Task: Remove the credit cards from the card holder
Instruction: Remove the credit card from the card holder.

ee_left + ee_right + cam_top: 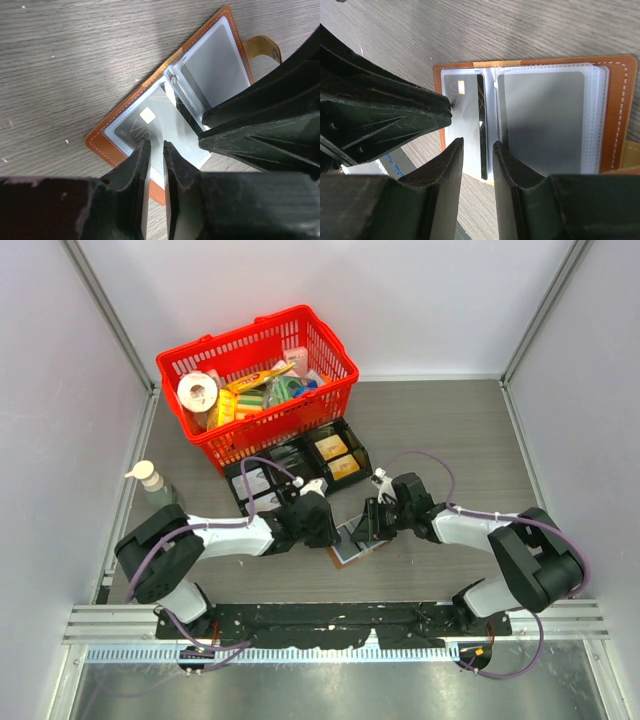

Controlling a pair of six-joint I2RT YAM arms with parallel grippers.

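The card holder lies open on the table between my two grippers, brown with tan edges and clear sleeves. A dark credit card with a chip and "VIP" sits in one half and lies within the holder's edges. A plain grey card fills the other half. My left gripper hovers over the chip card, jaws a narrow gap apart with nothing between them; its place in the top view is. My right gripper is open just above the same card's inner end.
A red basket full of goods stands behind, with a black divided tray in front of it. A pump bottle stands at the left wall. The holder's strap with its snap lies beside it.
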